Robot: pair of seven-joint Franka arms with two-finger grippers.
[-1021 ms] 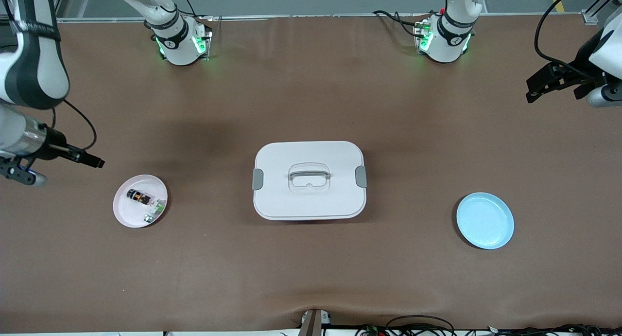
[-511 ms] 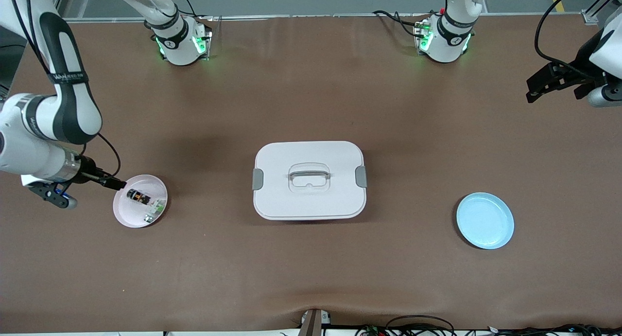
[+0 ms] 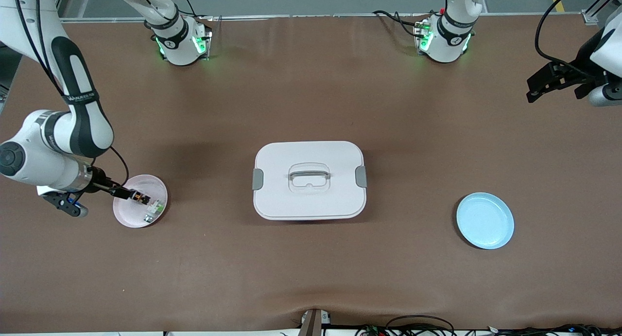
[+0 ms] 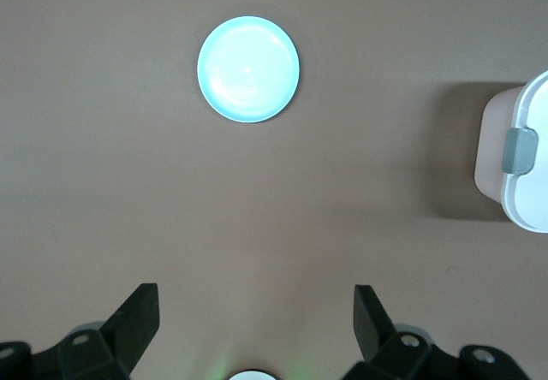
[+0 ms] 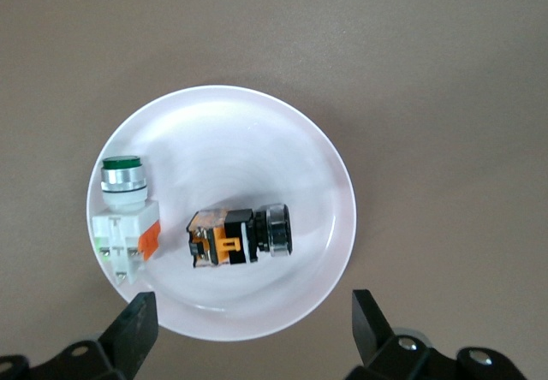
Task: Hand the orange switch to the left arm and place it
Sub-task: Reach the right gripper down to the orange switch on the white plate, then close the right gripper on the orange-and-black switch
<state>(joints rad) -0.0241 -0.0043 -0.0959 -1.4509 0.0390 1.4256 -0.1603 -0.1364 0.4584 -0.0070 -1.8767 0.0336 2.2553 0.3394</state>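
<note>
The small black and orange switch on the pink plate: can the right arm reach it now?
Probably yes. The right end effector hangs open over the round pink plate, and nothing covers the small black and orange switch; the white-and-green component lies apart.

no text that can be read for sure. right arm point(image 3: 80, 117) has a black band with small white lettering on its forearm, too small to make out. each arm base, right arm base point(image 3: 177, 42) and left arm base point(image 3: 447, 39), carries a black ring with a small white round mark and tiny lettering, also not readable. box point(image 3: 309, 180), pink plate point(image 3: 127, 218), blue plate point(image 3: 485, 221), orange switch point(image 5: 238, 236) and white-and-green switch point(image 5: 124, 217): no labels or numbers seen in any view.
</note>
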